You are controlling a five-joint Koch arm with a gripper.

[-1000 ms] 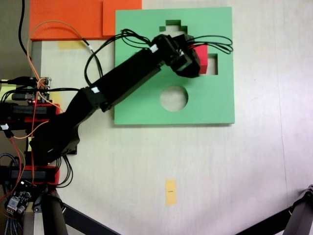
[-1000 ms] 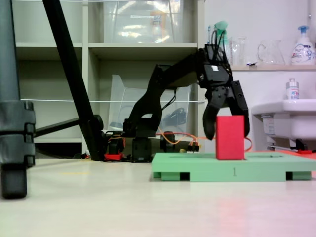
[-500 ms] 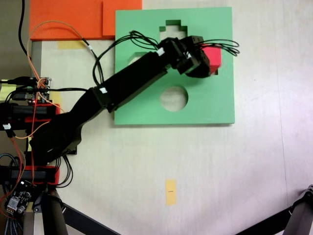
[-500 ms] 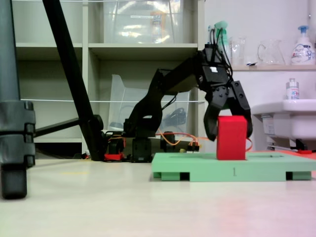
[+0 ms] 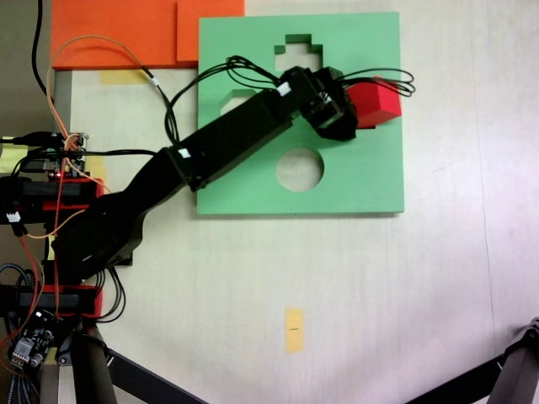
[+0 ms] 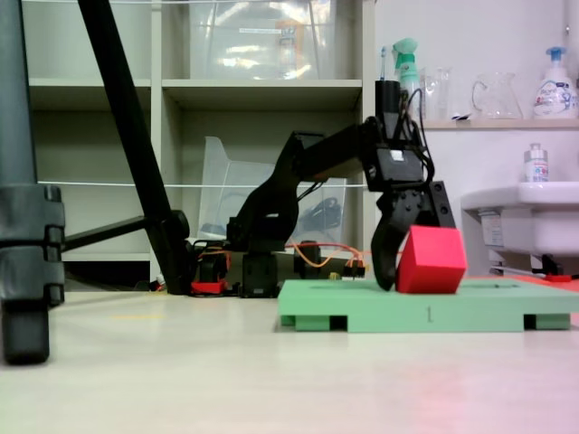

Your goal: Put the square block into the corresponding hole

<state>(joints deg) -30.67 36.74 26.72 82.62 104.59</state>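
red cube point(image 6: 431, 260) tilted on green board point(image 6: 362, 312), tool point(image 6: 412, 262) around it

Even indoor light, soft faint shadows, slightly blurry, washed-out, pinkish tint near floor

bare counter point(image 5: 379, 286) right of the arm, green board point(image 5: 370, 181) open around the tilted square block point(image 5: 376, 103), orange sheets point(image 5: 126, 29) far left
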